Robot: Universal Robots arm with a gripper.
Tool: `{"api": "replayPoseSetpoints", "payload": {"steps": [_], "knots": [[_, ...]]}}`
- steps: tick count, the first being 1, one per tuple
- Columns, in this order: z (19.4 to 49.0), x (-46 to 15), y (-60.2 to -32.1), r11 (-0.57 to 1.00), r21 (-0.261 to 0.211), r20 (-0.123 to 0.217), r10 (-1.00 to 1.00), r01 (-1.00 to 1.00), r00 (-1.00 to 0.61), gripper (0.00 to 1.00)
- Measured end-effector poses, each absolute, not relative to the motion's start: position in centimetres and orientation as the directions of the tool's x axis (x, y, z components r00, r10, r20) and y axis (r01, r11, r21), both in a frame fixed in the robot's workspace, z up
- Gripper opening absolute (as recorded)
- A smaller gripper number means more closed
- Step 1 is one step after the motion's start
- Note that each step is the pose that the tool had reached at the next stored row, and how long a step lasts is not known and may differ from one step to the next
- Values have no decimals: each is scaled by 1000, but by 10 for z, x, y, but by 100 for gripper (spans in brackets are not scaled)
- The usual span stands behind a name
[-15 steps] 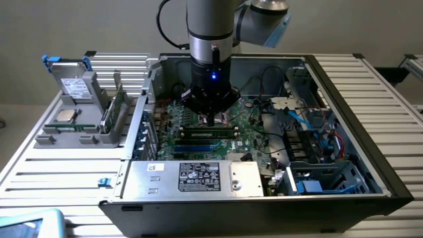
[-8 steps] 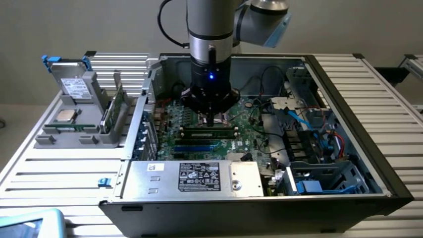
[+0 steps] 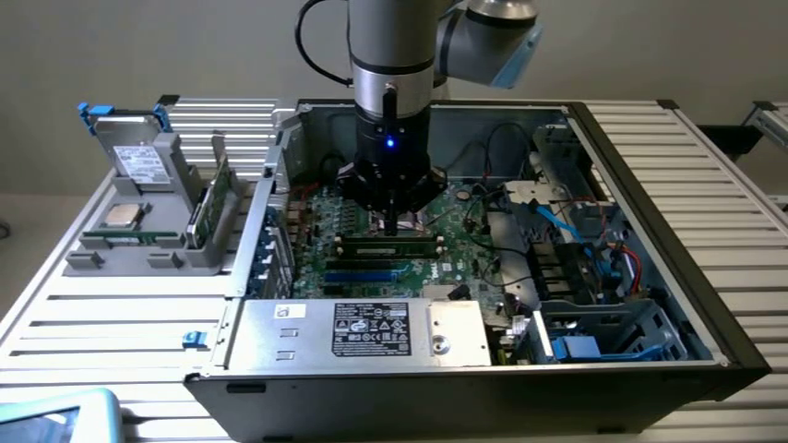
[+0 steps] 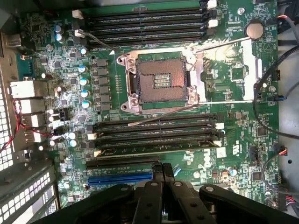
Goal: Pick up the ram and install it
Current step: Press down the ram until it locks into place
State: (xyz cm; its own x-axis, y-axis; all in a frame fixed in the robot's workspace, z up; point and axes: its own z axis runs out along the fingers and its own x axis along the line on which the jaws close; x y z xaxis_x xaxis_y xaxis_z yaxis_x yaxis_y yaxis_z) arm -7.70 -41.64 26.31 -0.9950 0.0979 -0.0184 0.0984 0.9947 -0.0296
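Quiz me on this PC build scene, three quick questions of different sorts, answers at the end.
1. True or false: the gripper hangs outside the case.
2. The processor socket is: A) open and empty, B) under a fan, C) holding a silver chip.
3. Fill in: the gripper's fingers are ___.

Key:
1. False. It is inside the case, low over the motherboard, by the memory slots.
2. A
3. shut
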Motion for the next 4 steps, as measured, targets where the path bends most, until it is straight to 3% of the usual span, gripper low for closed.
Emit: {"api": "replayPoseSetpoints", "payload": {"steps": [4], "knots": [[263, -77, -416, 995, -30, -18, 98, 98, -995, 11]]}}
